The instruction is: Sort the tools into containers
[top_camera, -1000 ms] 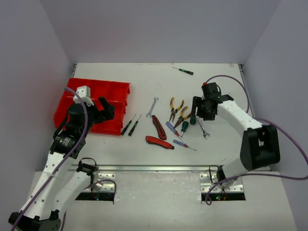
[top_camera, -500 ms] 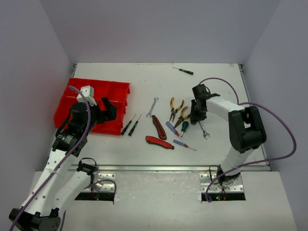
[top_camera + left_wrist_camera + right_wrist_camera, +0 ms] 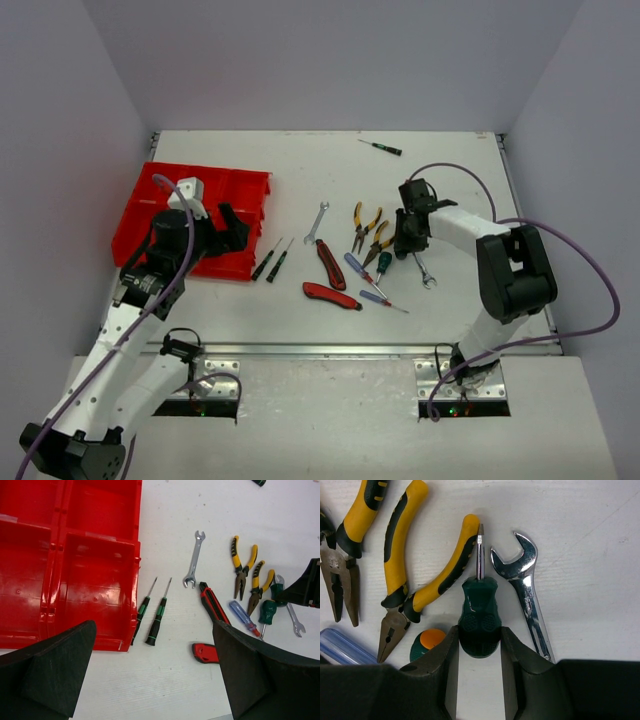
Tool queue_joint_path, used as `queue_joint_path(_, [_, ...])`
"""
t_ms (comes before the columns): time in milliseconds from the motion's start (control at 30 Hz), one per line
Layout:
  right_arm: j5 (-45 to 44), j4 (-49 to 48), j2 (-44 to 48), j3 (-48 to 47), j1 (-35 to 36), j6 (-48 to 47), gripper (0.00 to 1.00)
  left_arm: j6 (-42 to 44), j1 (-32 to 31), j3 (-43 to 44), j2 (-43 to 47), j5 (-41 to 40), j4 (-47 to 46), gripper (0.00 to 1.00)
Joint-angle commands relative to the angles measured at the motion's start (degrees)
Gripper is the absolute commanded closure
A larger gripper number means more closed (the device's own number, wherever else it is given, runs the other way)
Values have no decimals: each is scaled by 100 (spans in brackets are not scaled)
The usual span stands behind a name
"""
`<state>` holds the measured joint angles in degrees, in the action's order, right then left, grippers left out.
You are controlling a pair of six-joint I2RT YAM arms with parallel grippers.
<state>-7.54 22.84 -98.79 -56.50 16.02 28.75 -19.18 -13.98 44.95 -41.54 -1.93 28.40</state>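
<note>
The red tray point(image 3: 200, 195) lies at the left, its compartments bare in the left wrist view point(image 3: 75, 555). Tools lie mid-table: a wrench point(image 3: 316, 222), yellow pliers point(image 3: 365, 222), two red-black knives point(image 3: 330, 263), a blue screwdriver point(image 3: 358, 270) and two thin green-black screwdrivers point(image 3: 156, 615). My right gripper point(image 3: 479, 635) is down on the table, its fingers pressed on both sides of a stubby green screwdriver point(image 3: 479, 615). My left gripper point(image 3: 155, 680) is open and empty above the table by the tray's front right corner.
A second wrench point(image 3: 530, 595) lies right beside the green screwdriver, and a pliers handle point(image 3: 445, 565) touches its left side. Another stubby green screwdriver with an orange cap point(image 3: 427, 642) lies left of the fingers. A thin screwdriver point(image 3: 381, 147) lies far back.
My right gripper has swung left and come down onto the tool cluster, with its fingers now around the green screwdriver. My left gripper has drifted slightly right.
</note>
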Motion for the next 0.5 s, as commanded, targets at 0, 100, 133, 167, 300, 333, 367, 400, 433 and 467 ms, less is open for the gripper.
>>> queue_joint_path(0, [-133, -34, 660, 84, 157, -33, 100, -93, -61, 43, 65, 605, -392, 0])
queue_joint_path(100, [35, -25, 1405, 143, 365, -148, 100, -466, -61, -112, -102, 1324, -855, 0])
queue_joint_path(133, [157, -58, 1594, 182, 411, -226, 100, -592, -61, -200, -170, 1560, -1090, 0])
queue_joint_path(167, [277, -64, 1753, 183, 465, -269, 100, -871, -61, -355, -278, 1861, -1487, 0])
queue_joint_path(300, [847, -72, 2266, 167, 715, -494, 100, -2084, -321, -1030, -1074, 3026, -3691, 0])
queue_joint_path(333, [1357, -248, 2475, 281, 753, -507, 100, -2396, -410, -1132, -1189, 3109, -4285, 0])
queue_joint_path(367, [1667, -403, 2632, 367, 786, -504, 100, -2564, -716, -1155, -1453, 3024, -4644, 0])
queue_joint_path(400, [1910, -541, 2773, 446, 814, -473, 100, -2665, -1003, -1126, -1672, 2979, -4930, 0])
queue_joint_path(433, [2232, -695, 2963, 522, 873, -448, 100, -2720, -1358, -964, -1945, 2724, -5149, 0])
queue_joint_path(467, [2485, -805, 3139, 570, 941, -432, 100, -2740, -1664, -759, -2196, 2524, -5264, 0])
